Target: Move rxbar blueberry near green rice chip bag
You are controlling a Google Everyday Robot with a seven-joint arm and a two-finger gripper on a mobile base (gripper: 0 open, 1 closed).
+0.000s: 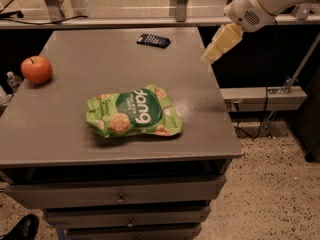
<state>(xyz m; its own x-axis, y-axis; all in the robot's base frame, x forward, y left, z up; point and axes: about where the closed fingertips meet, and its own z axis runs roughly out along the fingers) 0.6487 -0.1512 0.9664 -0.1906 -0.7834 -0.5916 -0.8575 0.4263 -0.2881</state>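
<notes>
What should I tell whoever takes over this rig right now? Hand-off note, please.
Gripper: the pale two-finger gripper hovers above the right edge of the grey table, well apart from the bar and not holding it.
Things: the small, flat, dark navy-blue rxbar blueberry lies near the table's far edge. The large crinkly green rice chip bag lies mid-table. A red apple sits at the left.
Done: nothing yet.
Left: reach the bar, grasp it, set it beside the bag.

The counter (90,54) is plain grey. The green rice chip bag (134,111) is bright green with white letters and tan chips, the rxbar blueberry (153,40) dark navy, the apple (36,69) red-orange. The pale yellow gripper (209,57) hangs above the counter's right edge.
</notes>
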